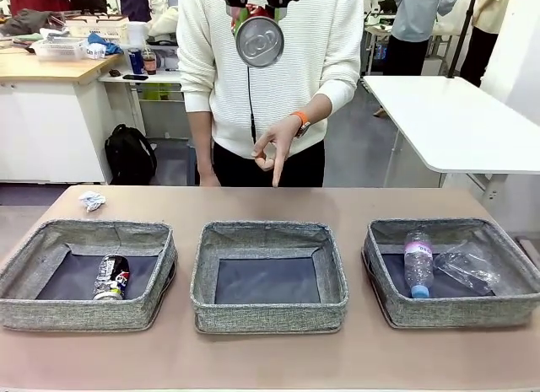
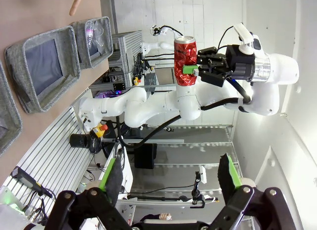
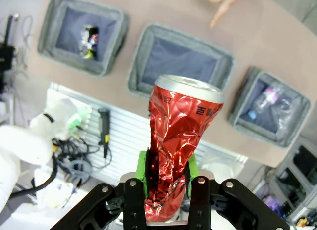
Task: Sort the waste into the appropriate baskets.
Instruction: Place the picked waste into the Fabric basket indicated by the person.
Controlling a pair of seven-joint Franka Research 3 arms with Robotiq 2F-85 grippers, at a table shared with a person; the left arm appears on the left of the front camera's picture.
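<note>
While the red can (image 3: pixel 183 126) is pinched at its crumpled lower end between the right fingers (image 3: pixel 193 168), it is carried high above the near middle of the counter (image 1: pixel 270 358), in front of the person's chest. Its long axis runs across the fingers, roughly level. That basket is seen with a bare bottom. The left basket (image 1: pixel 51 312), where the dark can (image 1: pixel 110 277) lies, is offset to the left of this axis. The right basket (image 1: pixel 447 312), which holds the bottle (image 1: pixel 418 261) and the film (image 1: pixel 467 268), is offset to the right. If cans are to be kept together, a sideways carry to the left is judged necessary before release. A hand (image 1: pixel 277 143) is pointed down at the counter beyond the middle basket. The wad (image 1: pixel 91 200) lies on the counter beyond the left basket. The left fingers (image 2: pixel 229 175) are spread wide with nothing between them and are directed away from the baskets. The right arm is therefore the one placed for the drop.
</note>
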